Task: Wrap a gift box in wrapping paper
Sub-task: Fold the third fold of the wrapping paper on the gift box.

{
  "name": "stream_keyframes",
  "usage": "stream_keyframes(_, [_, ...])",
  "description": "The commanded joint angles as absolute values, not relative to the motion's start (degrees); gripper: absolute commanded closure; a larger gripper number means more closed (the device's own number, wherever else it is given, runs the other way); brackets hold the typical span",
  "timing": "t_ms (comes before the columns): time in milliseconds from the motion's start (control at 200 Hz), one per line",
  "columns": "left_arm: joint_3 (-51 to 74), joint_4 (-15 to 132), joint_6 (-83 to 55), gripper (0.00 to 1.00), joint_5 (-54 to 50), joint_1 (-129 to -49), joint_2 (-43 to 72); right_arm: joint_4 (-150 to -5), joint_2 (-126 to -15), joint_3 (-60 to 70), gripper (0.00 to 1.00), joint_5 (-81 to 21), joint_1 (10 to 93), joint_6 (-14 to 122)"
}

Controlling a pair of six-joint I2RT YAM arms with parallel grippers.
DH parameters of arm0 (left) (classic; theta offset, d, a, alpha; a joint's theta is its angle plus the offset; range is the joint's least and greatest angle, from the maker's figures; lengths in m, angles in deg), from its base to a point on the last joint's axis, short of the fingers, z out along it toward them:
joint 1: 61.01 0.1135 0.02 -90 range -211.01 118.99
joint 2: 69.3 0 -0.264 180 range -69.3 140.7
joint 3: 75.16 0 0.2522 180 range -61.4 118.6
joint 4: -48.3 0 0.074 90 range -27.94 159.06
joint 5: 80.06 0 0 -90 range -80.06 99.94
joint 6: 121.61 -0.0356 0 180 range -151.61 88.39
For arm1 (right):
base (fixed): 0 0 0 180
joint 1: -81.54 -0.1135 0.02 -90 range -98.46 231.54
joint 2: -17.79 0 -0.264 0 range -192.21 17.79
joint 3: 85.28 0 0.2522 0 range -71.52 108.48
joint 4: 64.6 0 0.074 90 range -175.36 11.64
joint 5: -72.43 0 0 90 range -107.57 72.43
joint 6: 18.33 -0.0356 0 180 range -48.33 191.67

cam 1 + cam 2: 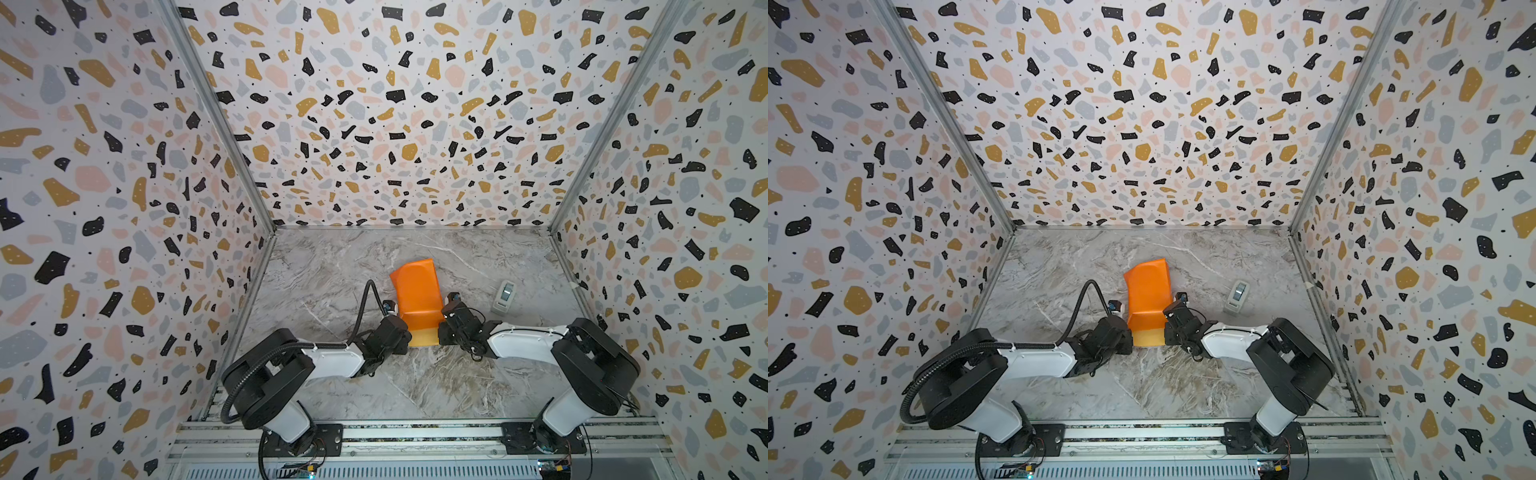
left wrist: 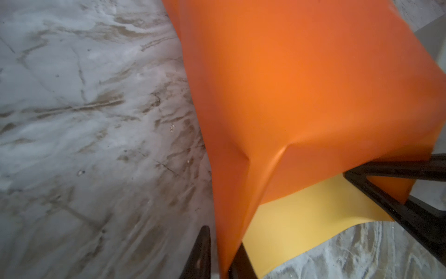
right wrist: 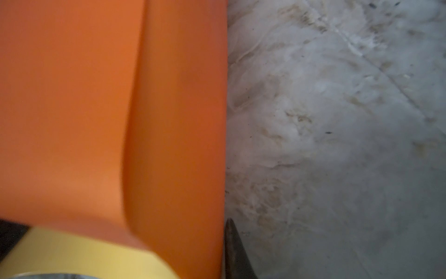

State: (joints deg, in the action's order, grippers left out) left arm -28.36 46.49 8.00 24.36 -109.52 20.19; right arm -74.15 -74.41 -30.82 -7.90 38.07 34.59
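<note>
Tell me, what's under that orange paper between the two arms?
The wrapping paper tents over something with a sharp, box-like corner, and its yellow face peeks out at the near edge, on the table. Whatever lies beneath is fully covered and cannot be seen.

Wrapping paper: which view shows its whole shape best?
A top view: the wrapping paper shows whole, orange with a yellow strip. The left wrist view crops it close; the right wrist view shows a blurred part.
</note>
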Motion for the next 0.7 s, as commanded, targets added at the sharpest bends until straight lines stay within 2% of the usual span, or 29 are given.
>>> stream_keyframes(0, [-27.3, 46.1, 6.9, 0.75, 26.1, -109.5, 21.6, -74.9, -72.1, -30.4, 0.83, -8.1, 38.3, 35.3])
stream_keyframes(270, [-25.3, 46.6, 5.3, 0.65, 27.4, -109.5, 23.7, -74.8, -72.4, -30.2, 0.75, -9.2, 38.4, 35.9])
stream_keyframes(420, [-24.4, 46.8, 4.4, 0.61, 28.0, -109.5, 24.8, -75.4, -70.8, -31.3, 0.67, -11.1, 38.5, 36.8])
stream_keyframes(601, [-23.8, 47.1, 3.6, 0.59, 28.4, -109.5, 25.5, -74.8, -67.7, -33.9, 0.56, -12.6, 38.4, 37.1])
stream_keyframes(696, [-23.9, 46.9, 3.5, 0.59, 28.3, -109.5, 25.4, -73.6, -67.8, -33.7, 0.55, -12.4, 38.5, 37.5])
